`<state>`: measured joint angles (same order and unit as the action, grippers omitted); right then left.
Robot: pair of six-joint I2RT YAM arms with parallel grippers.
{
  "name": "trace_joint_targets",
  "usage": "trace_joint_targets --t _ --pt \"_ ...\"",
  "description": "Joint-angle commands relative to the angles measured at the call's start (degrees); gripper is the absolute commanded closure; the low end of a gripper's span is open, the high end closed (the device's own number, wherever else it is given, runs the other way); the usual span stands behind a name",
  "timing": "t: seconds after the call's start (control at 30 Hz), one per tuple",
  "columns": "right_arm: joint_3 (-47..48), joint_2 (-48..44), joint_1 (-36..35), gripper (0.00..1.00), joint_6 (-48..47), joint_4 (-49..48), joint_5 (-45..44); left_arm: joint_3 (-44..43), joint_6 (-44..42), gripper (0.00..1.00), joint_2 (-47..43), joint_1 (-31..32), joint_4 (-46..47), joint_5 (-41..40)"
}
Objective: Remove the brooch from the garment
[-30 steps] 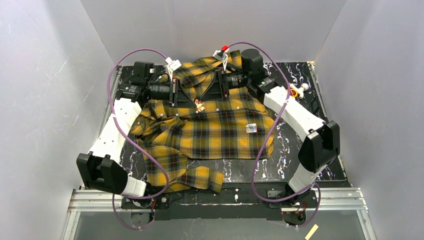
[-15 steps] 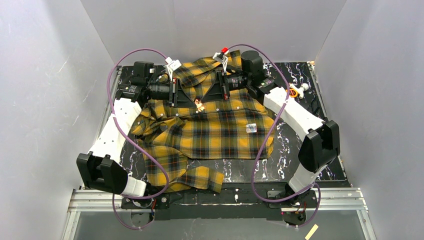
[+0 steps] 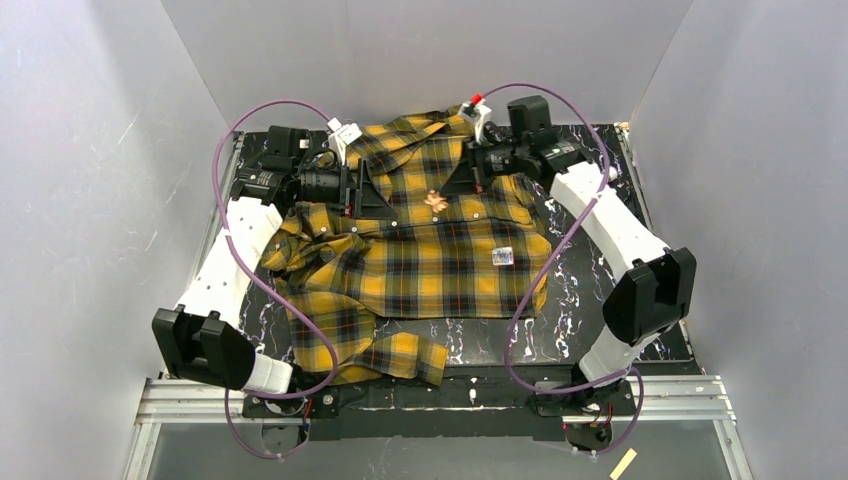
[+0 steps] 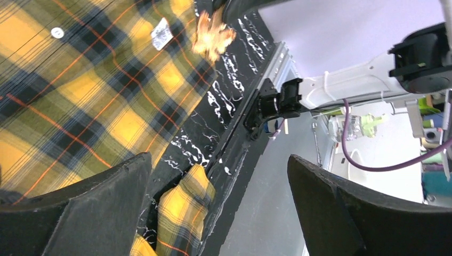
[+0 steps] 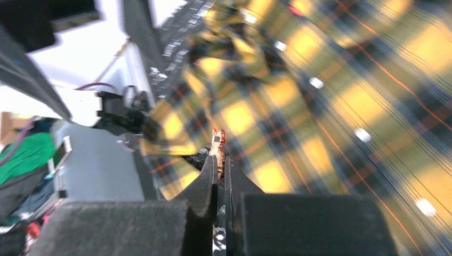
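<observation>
Right gripper [image 5: 219, 162] pressed together on the brooch [image 5: 218, 143], which is pinched edge-on at the very fingertips and stands up out of them. On the overhead, taking the garment's white label [image 3: 503, 256] as the mark, the brooch [image 3: 435, 200] sits beyond the label and toward the left-arm side, over the chest of the garment [image 3: 430, 290]. Left wrist view shows it hanging just beside the label in frame, under the dark tip of the other arm, apparently lifted off the plaid. Left gripper [image 4: 218, 165] is spread wide with nothing between its fingers, lying farther again from the label than the brooch, on that same left-arm side. It does not bear on the cloth. Step in hand, by my reading, is carrying off the brooch, just taken over from the left gripper. The right wrist picture is smeared, but the pin is out of the weave. To do it well, hold the pinch firm, since the grip is shallow and on a thin edge, and carry the brooch past the label to bare table [image 3: 480, 345].
</observation>
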<state>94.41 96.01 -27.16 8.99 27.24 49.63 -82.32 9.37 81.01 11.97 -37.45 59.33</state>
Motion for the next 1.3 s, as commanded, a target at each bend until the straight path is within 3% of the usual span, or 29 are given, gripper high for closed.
trace_joint_targets --t 0.0,0.23,0.37,0.5,0.73,1.13,1.27 --pt "2.8 -5.2 4.8 0.99 -16.3 19.5 -12.8 -1.8 -1.8 0.02 -1.8 -0.8 -5.6 -6.8" --pt "-7.8 -15.4 12.0 0.99 -27.7 27.7 -40.4 -5.0 -4.9 0.02 -0.4 -1.3 -12.6 -15.0" --pt "-15.1 -19.5 14.2 0.99 -32.8 25.6 -60.5 -6.0 -6.3 0.02 -0.6 -1.3 -13.8 -17.5" --pt "-23.2 -20.6 18.7 0.99 -38.5 20.7 -70.3 -6.8 -6.8 0.02 -0.3 -1.3 -14.4 -20.5" --pt "-35.3 -20.3 25.7 0.99 -46.0 5.4 -79.5 -13.2 -7.9 0.02 4.2 -1.4 -18.7 -18.4" --pt "-44.0 -12.2 33.4 0.99 -51.4 -15.2 -79.7 -16.7 -11.6 0.02 8.5 -1.4 -21.9 -18.0" --pt "-44.6 -10.2 33.8 0.99 -52.2 -15.5 -79.4 -17.5 -12.4 0.02 9.6 -1.3 -22.3 -18.3"
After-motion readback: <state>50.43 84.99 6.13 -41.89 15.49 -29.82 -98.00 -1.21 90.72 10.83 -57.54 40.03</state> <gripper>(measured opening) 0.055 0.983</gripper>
